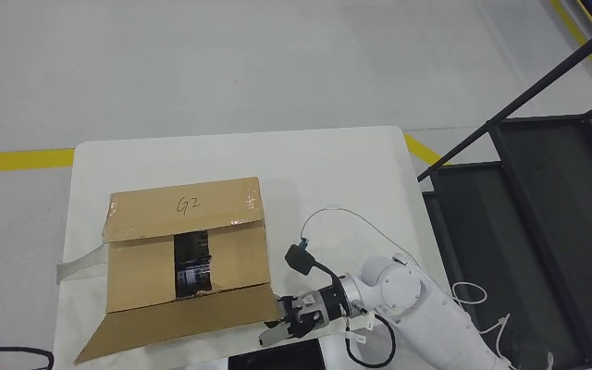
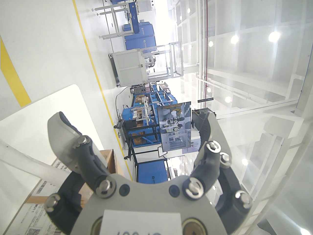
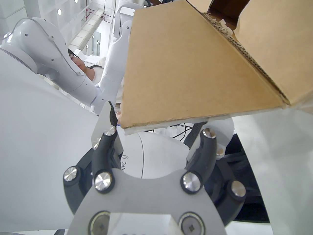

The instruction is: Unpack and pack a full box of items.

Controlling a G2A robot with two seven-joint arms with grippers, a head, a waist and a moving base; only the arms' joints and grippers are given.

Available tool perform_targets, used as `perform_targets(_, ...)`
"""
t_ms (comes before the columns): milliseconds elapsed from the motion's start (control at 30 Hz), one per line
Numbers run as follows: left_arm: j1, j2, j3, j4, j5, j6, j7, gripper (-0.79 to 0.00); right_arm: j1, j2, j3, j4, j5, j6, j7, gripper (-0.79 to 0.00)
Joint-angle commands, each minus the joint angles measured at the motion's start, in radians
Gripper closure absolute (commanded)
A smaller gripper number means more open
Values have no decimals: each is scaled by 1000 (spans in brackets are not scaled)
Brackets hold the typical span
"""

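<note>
right jaws apart beside box flap

The box is plain brown cardboard with a black handwritten mark, the table white, the floor pale grey with a yellow stripe, the arm white, and the fingers silver and black.

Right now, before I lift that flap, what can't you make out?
1. Items in the box: top view, flaps cover all but a narrow gap; too dark to identify.
2. Whether the right pincer touches the flap: right wrist view, the flap's edge covers one fingertip.
3. Most of the box in the left wrist view: cut off by the edge, behind the left pincer.
</note>
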Motion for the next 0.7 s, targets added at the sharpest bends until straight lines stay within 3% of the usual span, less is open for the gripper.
perform_targets(0,0,0,0,0,0,0,0,-785,7,1,-2,0,6,-2,-7,-579)
perform_targets(233,0,0,0,0,0,0,0,-785,32,1,-17,-11,48,-32,-29,-637)
perform_targets(333,-17,1,-1,4,7,-1,-5,-785,43,1,-21,-15,58,-43,-54,-613)
perform_targets(433,-29,1,-5,9,12,-19,-24,-785,60,-3,-20,-13,43,-44,-118,-650)
perform_targets(500,-29,-1,-12,8,7,-35,-31,-785,78,-6,-21,-7,19,-36,-165,-606)
perform_targets(567,-27,-3,-18,8,14,-48,-28,-785,92,-11,-30,-1,9,-23,-217,-493)
perform_targets(633,-22,-6,-18,6,19,-54,-25,-785,114,-17,-47,5,-12,-9,-260,-508)
perform_targets(667,-18,-7,-19,4,25,-57,-21,-785,126,-21,-58,7,-19,-4,-279,-554)
